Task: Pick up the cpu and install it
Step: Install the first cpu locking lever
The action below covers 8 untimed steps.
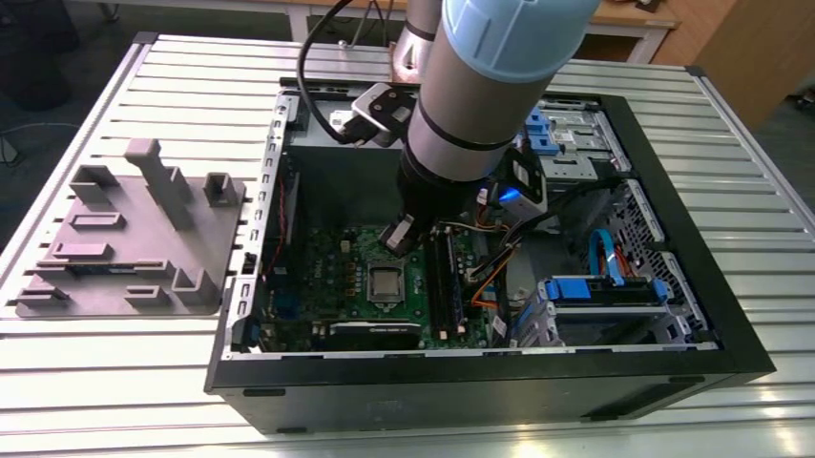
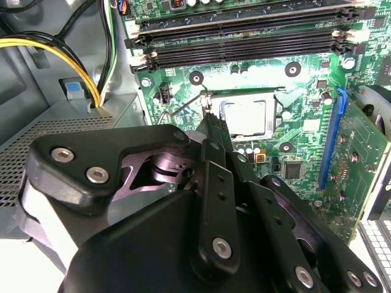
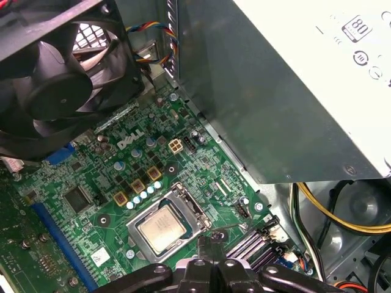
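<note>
Exterior view: open computer case on ribbed metal table (cpu inside)

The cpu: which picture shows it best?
The first wrist view. There the cpu is close, with its whole silver top plain to see. The second wrist view shows the cpu at a slant. The exterior view shows the cpu small and far off.

ribbed aluminium table | wooden desk behind | dark floor
</note>
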### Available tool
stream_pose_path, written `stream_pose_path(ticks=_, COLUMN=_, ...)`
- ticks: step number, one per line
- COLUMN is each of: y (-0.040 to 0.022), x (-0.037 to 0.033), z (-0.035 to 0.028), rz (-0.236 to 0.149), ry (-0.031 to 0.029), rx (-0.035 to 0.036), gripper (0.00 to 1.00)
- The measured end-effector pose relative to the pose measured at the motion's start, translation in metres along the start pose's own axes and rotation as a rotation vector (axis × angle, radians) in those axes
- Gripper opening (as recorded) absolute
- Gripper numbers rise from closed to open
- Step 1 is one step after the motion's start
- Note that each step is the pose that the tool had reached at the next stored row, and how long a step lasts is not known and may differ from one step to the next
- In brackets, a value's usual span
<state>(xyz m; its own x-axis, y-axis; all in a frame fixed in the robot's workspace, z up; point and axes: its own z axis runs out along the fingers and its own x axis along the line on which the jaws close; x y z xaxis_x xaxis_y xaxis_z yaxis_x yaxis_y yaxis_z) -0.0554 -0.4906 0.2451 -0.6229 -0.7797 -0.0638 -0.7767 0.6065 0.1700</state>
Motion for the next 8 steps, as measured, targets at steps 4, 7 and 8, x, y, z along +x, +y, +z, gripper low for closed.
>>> stream_pose_path(ticks=4, y=0.0018, x=-0.0007, z=-0.0098, rz=0.000, ry=-0.0007, rx=-0.0003, gripper=0.10)
stream_pose_path(ticks=7, y=0.0028, x=-0.0012, z=-0.0161, rz=0.000, ry=-0.0008, rx=-0.0004, gripper=0.10)
stream_pose_path(ticks=8, y=0.0030, x=-0.0012, z=-0.0173, rz=0.000, ry=-0.0007, rx=-0.0004, gripper=0.10)
